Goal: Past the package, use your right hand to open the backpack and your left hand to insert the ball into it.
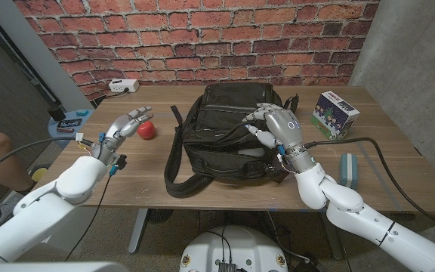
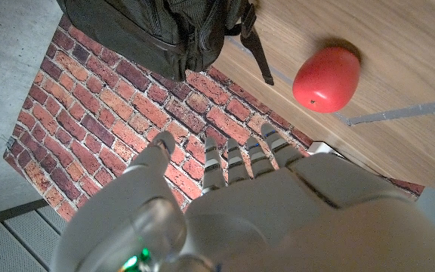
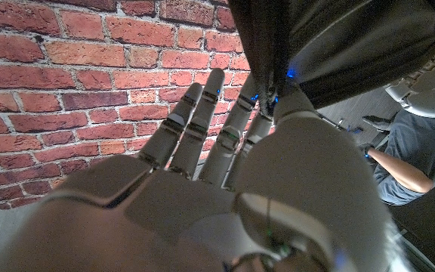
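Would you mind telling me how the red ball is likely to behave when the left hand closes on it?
The red ball looks smooth and glossy, so it may slip between the fingers. It is rounded and sits free on the flat table, so a nudge from the left hand would probably roll it. It looks small against that hand, so likely light.

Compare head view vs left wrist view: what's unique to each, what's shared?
Head view alone: the right hand on the backpack, the colourful package at the table's far right, a white power strip. Left wrist view alone: the ball's dark stem dimple close up. Both: left hand open near the red ball, backpack, brick wall.
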Controlling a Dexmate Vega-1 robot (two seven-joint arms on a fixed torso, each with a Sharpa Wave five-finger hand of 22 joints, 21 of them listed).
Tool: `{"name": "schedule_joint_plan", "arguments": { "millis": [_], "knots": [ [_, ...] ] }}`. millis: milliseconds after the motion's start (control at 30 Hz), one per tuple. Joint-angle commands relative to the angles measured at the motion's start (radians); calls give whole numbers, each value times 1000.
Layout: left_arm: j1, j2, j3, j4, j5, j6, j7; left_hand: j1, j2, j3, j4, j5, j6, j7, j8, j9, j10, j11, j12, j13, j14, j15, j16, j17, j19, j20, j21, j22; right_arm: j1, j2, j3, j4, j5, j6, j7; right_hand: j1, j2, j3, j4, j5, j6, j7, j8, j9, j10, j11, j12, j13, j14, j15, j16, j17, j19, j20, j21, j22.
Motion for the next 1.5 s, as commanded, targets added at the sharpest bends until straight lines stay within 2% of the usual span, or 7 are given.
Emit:
{"name": "schedule_joint_plan", "arguments": {
  "millis": [33, 267, 333, 667, 900, 1267, 1500],
  "knots": [
    [26, 3, -43, -41, 105, 73, -20, 16, -2, -1, -12, 6, 31, -9, 11, 2, 16, -7, 3, 5, 13, -8, 4, 2, 14, -6, 2, 3, 43, 16, -10, 29, 4, 23, 11, 14, 4, -6, 0, 11, 10, 1, 11, 3, 5, -3, 9, 8, 11, -144, 5, 7, -3, -100, 2, 5],
    [30, 0, -52, -66, 202, 115, 0, 27, -8, -1, -31, 14, 55, -9, 14, 2, 38, -13, 9, 5, 34, -11, 9, 2, 27, -4, 5, 2, 76, 29, -16, 54, 8, 35, 12, 17, 5, -9, 1, 13, 10, 3, 12, 4, 7, -5, 13, 15, 16, -144, 5, 10, -5, -100, 2, 5],
    [29, 1, -56, -71, 225, 128, 0, 31, -8, 0, -37, 17, 63, -9, 15, 2, 47, -10, 11, 5, 42, -11, 10, 2, 31, -4, 5, 2, 86, 34, -20, 63, 8, 36, 15, 16, 8, -12, 4, 13, 2, 1, 9, 5, 0, -10, 12, 19, 16, -144, 4, 13, -14, -107, -1, 5],
    [18, 39, -62, -103, 340, 227, -41, 40, -8, 2, -47, 24, 71, -11, 13, 2, 51, -17, 10, 5, 46, -11, 8, 3, 37, -1, 6, 2, 133, 50, -29, 100, 15, 47, 16, 26, 19, -19, 6, 12, -2, -1, 8, 7, 1, -17, 22, 37, 22, -145, 4, 25, -23, -113, 0, 6],
    [0, 52, -57, -97, 381, 246, -68, 42, -11, -1, -50, 26, 69, -12, 10, 2, 50, -12, 8, 6, 47, -12, 7, 3, 39, -2, 5, 2, 163, 56, -40, 123, 18, 57, 22, 32, 20, -24, 5, 12, -1, -2, 9, 9, 1, -18, 29, 49, 27, -146, 4, 32, -22, -113, 2, 6],
    [-2, 60, -73, -92, 422, 254, -101, 39, -22, -11, -53, 27, 65, -19, 4, 3, 50, -19, 5, 6, 46, -18, 4, 3, 44, -1, 5, 3, 200, 77, -51, 149, 27, 56, 23, 36, 24, -31, 7, 12, 0, -1, 10, 10, 3, -19, 37, 62, 32, -146, 1, 40, -24, -113, 3, 6],
    [-7, 66, -77, -99, 454, 292, -121, 42, -26, -16, -58, 29, 68, -24, 3, 3, 65, -26, 9, 7, 46, -19, 3, 3, 45, 5, 4, 3, 221, 83, -55, 168, 42, 66, 23, 37, 25, -34, 8, 12, 1, 0, 11, 10, 3, -19, 40, 69, 35, -145, -1, 44, -23, -111, 4, 6]
  ]
}}
